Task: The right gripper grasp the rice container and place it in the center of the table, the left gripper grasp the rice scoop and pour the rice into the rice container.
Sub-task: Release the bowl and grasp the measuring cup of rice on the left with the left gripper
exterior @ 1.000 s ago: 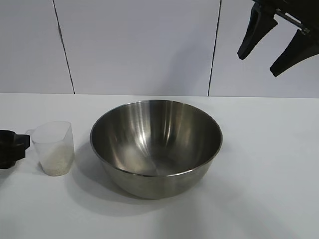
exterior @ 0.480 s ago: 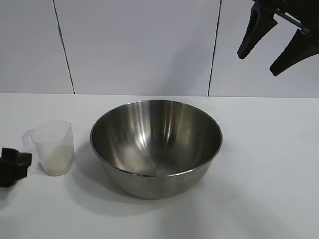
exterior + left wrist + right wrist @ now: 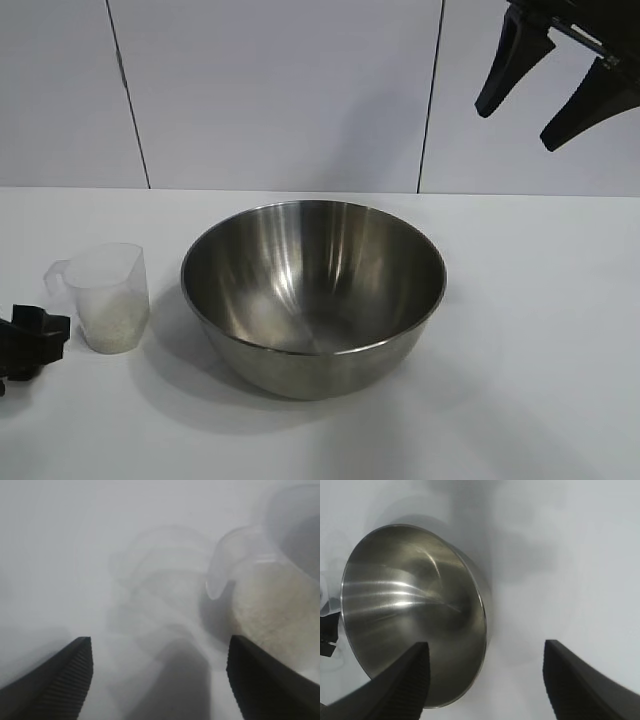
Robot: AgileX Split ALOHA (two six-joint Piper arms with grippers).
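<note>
White tabletop (image 3: 540, 330) stretches back to a pale panelled wall (image 3: 280, 90), with a large stainless-steel rice container (image 3: 313, 295) standing upright at its middle as the landmark of the scene. Nearest the camera and to the left of the container, the left gripper (image 3: 30, 340) sits low over the table at the frame's edge, its black jaws spread apart and clasping nothing; its wrist view shows both fingertips (image 3: 60, 680) parted wide with bare table between them. Just beyond that gripper, between it and the container, the rice scoop (image 3: 105, 295), a translucent measuring cup, stands upright on the table, apart from the container's wall, its handle turned away from the container toward the gripper. A low heap of white rice (image 3: 110, 320) fills the scoop's bottom. The container's shiny inside looks bare of rice from both the exterior and right wrist views (image 3: 415, 610). Nearer the camera than the container, high above it and to its right, the right gripper (image 3: 545, 85) hangs well in front of the wall, jaws released and holding nothing, well apart from the container.
</note>
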